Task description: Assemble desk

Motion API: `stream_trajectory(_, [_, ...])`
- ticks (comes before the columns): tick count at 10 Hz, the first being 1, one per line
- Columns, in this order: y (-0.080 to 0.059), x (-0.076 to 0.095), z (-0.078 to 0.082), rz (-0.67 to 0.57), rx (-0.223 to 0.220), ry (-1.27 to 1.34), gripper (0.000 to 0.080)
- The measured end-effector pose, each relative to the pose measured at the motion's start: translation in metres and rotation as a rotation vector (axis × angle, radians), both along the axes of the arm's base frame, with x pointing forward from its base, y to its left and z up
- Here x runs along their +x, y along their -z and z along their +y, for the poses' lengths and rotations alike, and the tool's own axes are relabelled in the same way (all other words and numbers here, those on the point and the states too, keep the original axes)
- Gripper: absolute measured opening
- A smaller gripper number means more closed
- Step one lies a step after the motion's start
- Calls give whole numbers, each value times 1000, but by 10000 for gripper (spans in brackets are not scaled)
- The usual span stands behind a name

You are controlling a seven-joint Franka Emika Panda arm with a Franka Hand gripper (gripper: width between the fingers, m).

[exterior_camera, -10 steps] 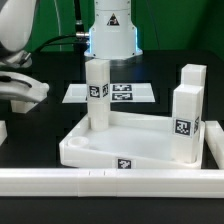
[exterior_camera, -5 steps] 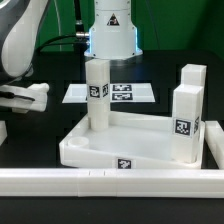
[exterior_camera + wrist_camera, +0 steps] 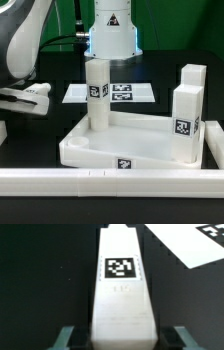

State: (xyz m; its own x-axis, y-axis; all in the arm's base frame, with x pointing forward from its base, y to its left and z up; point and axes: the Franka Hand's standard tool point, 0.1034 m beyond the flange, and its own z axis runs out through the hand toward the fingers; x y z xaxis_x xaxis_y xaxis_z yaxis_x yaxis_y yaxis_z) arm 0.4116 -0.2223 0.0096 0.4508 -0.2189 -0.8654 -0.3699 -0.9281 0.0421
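The white tray-like tabletop (image 3: 100, 150) lies on the black table. Three white legs stand upright at its corners: one at the back left (image 3: 97, 92), one at the front right (image 3: 184, 120) and one at the back right (image 3: 193, 78). A fourth leg (image 3: 121, 291) with a square tag lies flat on the table in the wrist view. My gripper (image 3: 124, 339) is closed on this leg's near end. In the exterior view the gripper (image 3: 22, 98) is low at the far left, beside the tabletop.
The marker board (image 3: 75, 93) lies behind the tabletop, and its corner shows in the wrist view (image 3: 185, 243). A long low white rail (image 3: 100, 181) runs along the front and turns up the exterior view's right side. The robot base (image 3: 110, 30) stands at the back.
My gripper has closed at the exterior view's left. The tabletop and the upright legs have not moved.
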Motion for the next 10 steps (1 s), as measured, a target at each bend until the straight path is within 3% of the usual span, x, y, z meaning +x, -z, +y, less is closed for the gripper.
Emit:
stream_trajectory(3, [-4, 4, 3, -8, 2, -19, 285])
stream_trajectory(4, [-14, 10, 3, -23, 6, -45, 285])
stream_trajectory(6, [-45, 30, 17, -66, 9, -56, 287])
stream_trajectory(7, [-59, 39, 24, -86, -11, -50, 287])
stream_trajectory(8, [-65, 42, 24, -117, -1, -61, 287])
stream_trajectory(10, [-58, 34, 17, -125, 3, -52, 287])
